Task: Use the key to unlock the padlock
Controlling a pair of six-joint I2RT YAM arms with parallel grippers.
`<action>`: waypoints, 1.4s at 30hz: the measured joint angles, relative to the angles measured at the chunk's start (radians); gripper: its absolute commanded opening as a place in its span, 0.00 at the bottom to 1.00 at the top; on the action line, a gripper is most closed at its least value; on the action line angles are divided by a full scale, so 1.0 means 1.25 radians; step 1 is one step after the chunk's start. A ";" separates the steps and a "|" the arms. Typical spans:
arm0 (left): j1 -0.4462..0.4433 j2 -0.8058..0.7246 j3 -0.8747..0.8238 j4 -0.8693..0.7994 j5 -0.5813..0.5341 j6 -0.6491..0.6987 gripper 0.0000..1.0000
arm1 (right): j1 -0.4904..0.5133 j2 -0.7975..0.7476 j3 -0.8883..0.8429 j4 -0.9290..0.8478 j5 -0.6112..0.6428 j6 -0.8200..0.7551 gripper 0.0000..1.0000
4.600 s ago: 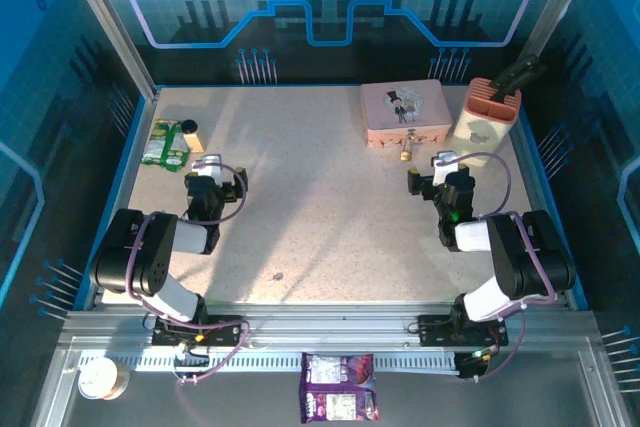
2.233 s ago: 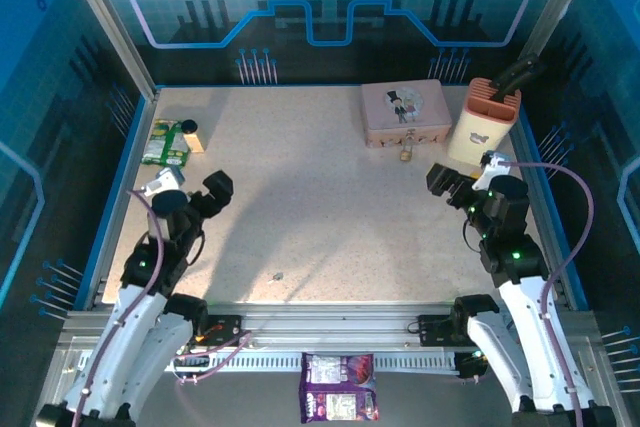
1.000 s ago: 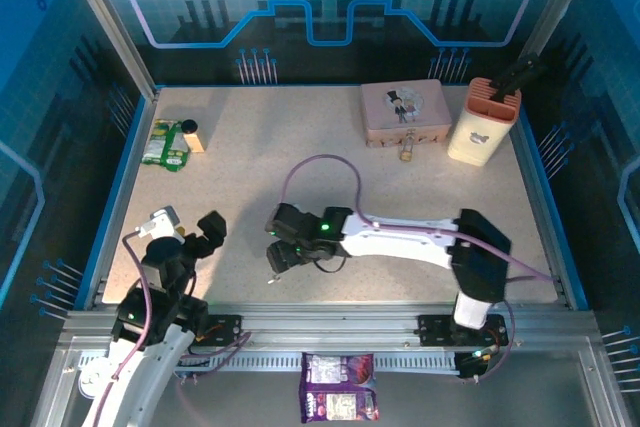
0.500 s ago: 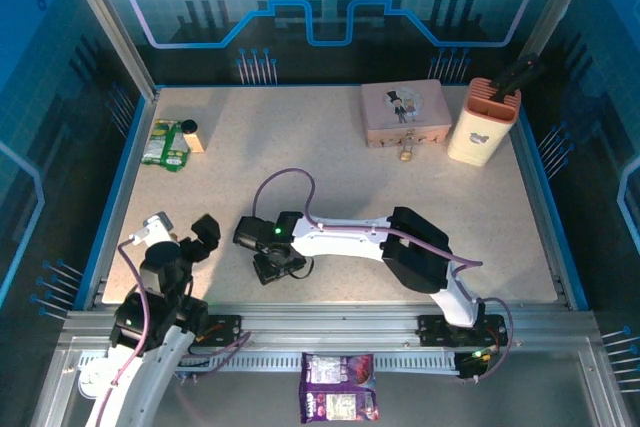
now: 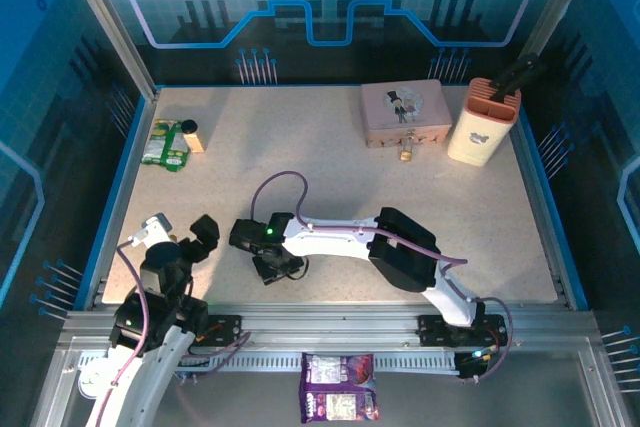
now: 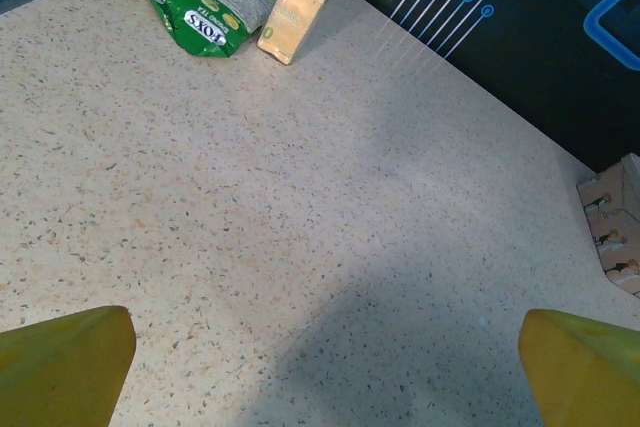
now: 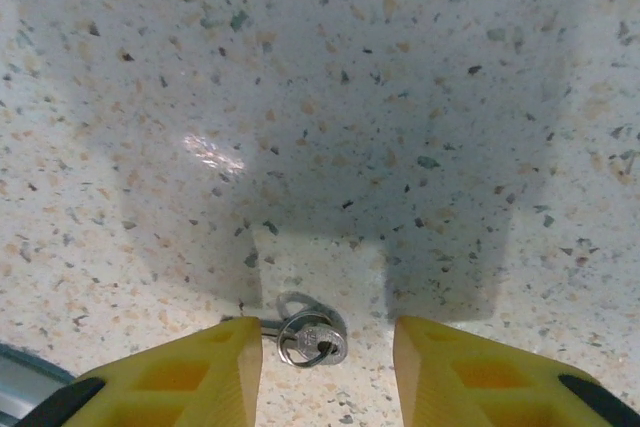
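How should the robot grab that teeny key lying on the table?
Probably best to pinch the key by its round ringed head, coming straight down from above. It lies flat on the table, thin blade pointing sideways, so only the head offers bulk. The closing right end effector straddles it.

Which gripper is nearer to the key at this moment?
Right. The right gripper is closing, with the key lying on the table between its fingers. The left gripper, still open, hovers apart, off to the key's left.
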 measured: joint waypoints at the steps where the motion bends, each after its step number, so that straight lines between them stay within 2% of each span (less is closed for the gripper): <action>1: 0.000 0.000 0.000 0.000 0.000 0.000 0.99 | 0.000 0.004 0.002 -0.002 -0.002 0.000 0.39; 5: 0.000 0.000 0.000 0.000 0.000 0.000 0.99 | 0.000 0.013 0.012 -0.010 -0.012 -0.001 0.37; 26: 0.000 0.000 0.000 0.000 -0.009 0.000 0.99 | 0.001 0.015 0.010 0.001 -0.014 0.005 0.14; 38: 0.000 0.000 -0.028 0.007 -0.004 0.001 0.99 | -0.007 -0.114 -0.197 0.150 -0.012 0.061 0.01; 42: 0.000 0.020 -0.040 0.038 0.034 0.003 0.99 | -0.021 -0.168 -0.269 0.221 -0.013 0.091 0.00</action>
